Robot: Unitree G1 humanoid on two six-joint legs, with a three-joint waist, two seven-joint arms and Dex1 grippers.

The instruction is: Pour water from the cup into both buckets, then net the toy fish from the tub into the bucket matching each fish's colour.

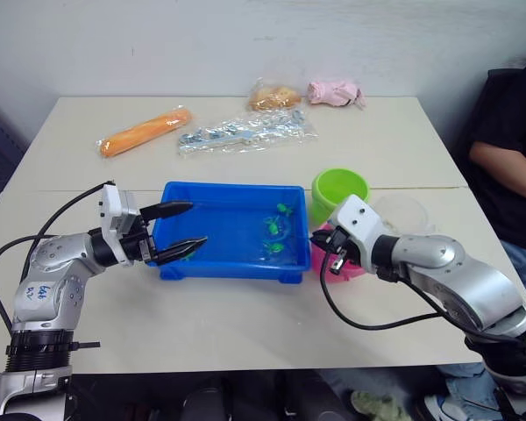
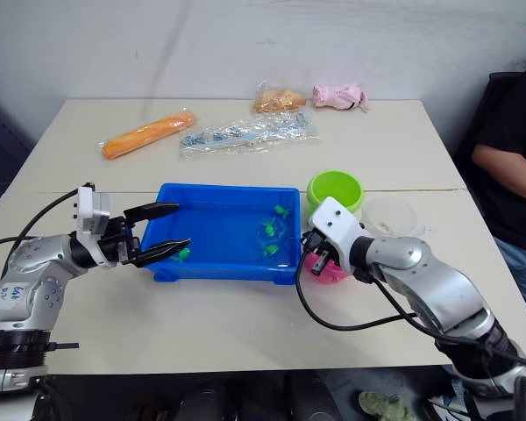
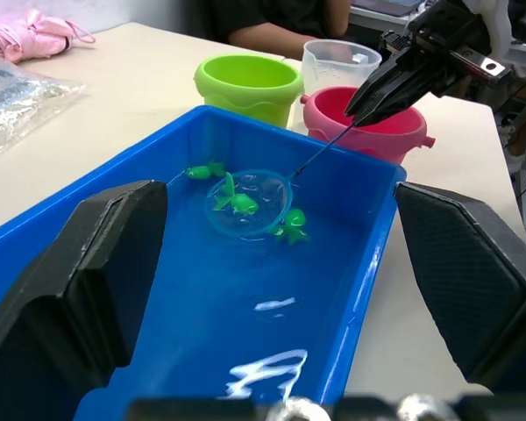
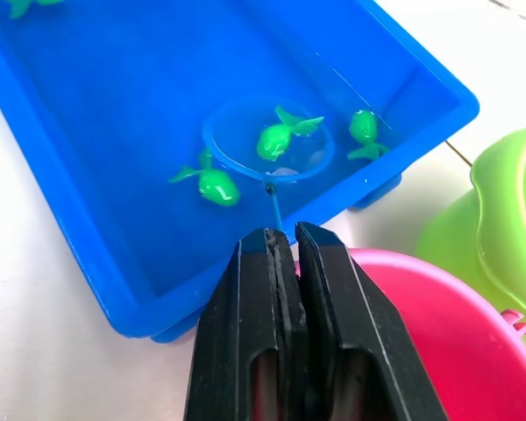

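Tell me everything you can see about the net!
The net is a small round hoop with a blue rim and fine see-through mesh, on a thin dark handle. It is dipped into the water of the blue tub, near the end by the buckets, and one green fish sits inside the hoop. Two more green fish float just outside the rim. The right gripper is shut on the handle, above the pink bucket.

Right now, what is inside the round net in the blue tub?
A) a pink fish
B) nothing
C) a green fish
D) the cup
C: a green fish sits within the net hoop in the tub, with the right gripper shut on the net's thin handle.
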